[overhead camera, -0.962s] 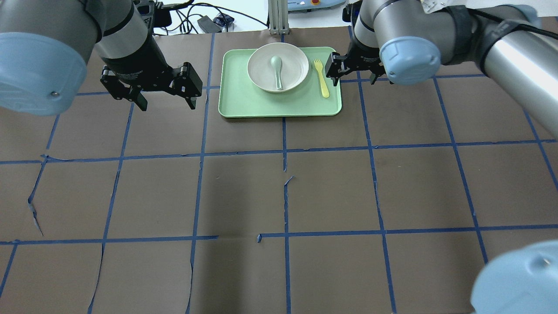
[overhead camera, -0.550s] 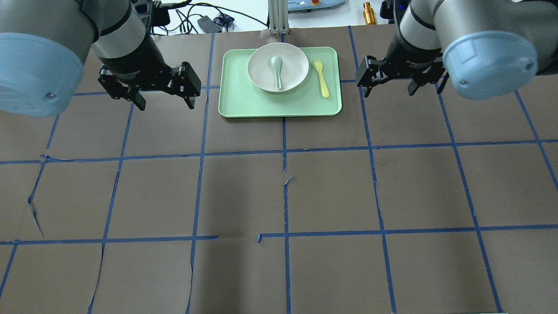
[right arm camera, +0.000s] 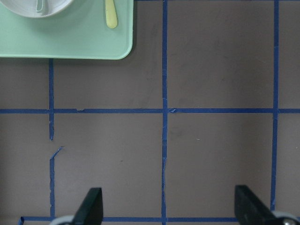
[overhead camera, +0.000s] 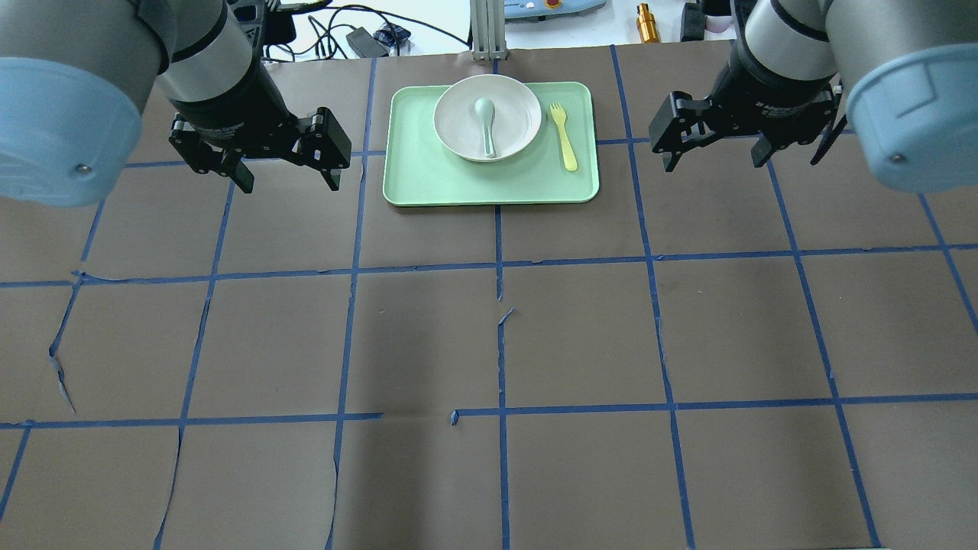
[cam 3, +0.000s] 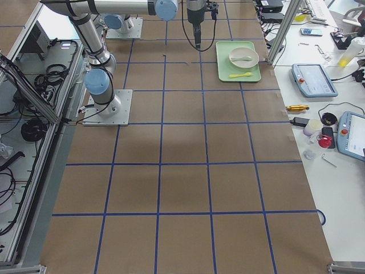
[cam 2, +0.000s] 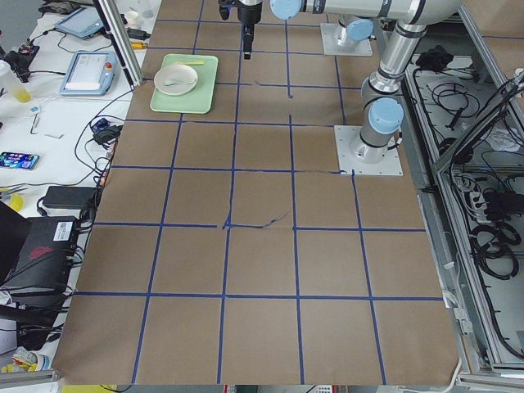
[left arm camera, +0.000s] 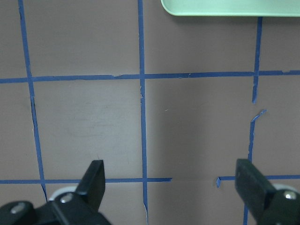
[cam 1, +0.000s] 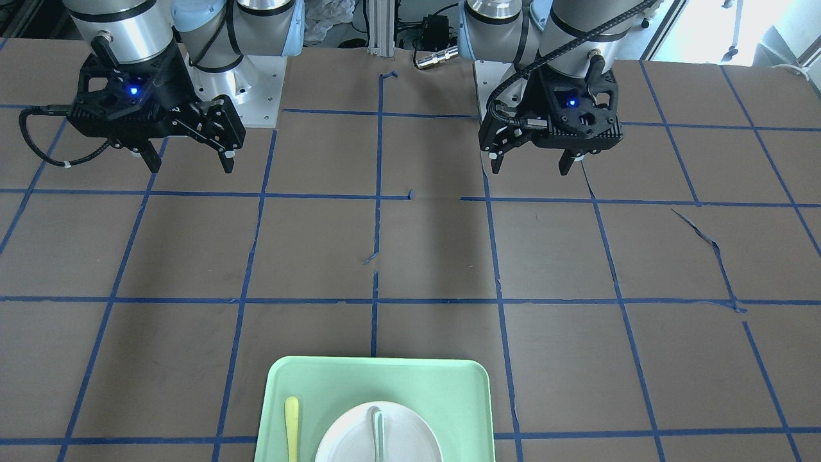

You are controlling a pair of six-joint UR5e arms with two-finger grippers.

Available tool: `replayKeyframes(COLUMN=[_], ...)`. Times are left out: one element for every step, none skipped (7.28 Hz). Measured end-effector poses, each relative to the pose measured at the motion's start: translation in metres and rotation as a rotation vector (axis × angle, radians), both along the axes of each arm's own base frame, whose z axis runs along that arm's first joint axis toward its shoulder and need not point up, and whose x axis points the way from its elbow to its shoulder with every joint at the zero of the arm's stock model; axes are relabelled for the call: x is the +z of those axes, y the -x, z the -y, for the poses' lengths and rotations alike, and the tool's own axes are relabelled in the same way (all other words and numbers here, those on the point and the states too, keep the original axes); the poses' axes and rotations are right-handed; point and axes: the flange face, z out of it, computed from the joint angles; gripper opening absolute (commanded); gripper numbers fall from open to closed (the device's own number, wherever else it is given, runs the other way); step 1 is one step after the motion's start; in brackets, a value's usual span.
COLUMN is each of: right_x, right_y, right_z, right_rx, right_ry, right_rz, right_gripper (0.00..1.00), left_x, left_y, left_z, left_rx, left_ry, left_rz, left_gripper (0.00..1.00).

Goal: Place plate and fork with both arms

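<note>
— Where do things lie?
— The plate (overhead camera: 516, 114) sits on the tray (overhead camera: 489, 187) at the tabletop's (overhead camera: 581, 336) 12 o'clock, with the fork (overhead camera: 564, 137) at the plate's 3 o'clock.
— And the hands?
— The left hand (overhead camera: 289, 182) and right hand (overhead camera: 714, 162) hang released and empty. Placing looks finished; next, the arms should back clear.

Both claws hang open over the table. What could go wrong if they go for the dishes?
The spoon lies loose in the plate; a tilted lift could slide it out. The fork sits flat on the tray, close beside the plate, so the right gripper might nudge the plate.
</note>
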Motion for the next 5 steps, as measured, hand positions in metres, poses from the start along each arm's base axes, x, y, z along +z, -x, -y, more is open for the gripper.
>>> replayKeyframes(right_x=[0.0006,0.0015,0.0031,0.0046,0.0052], right_y=[0.0001,0.0002,0.0004,0.0008,0.0009], right_z=[0.0002,0.0005,0.0011,0.0015,0.0016], right_rx=[0.0,0.001,0.0,-0.001,-0.002], right_ry=[0.001,0.002,0.005,0.008,0.009], right_rz=[-0.002,-0.003,-0.004,-0.004,-0.004], right_gripper=[1.0,1.0,1.0,1.0,1.0], left_x=[0.0,0.0001,0.0002,0.0003,0.0003], left_y=[0.0,-0.0001,-0.0001,-0.0001,0.0], left_z=[0.0,-0.0001,-0.0002,-0.0002,-0.0002], left_rx=[0.0,0.0,0.0,0.0,0.0], left_ry=[0.0,0.0,0.0,0.001,0.001], left_rz=[0.0,0.001,0.001,0.0,0.0], left_gripper=[1.0,1.0,1.0,1.0,1.0])
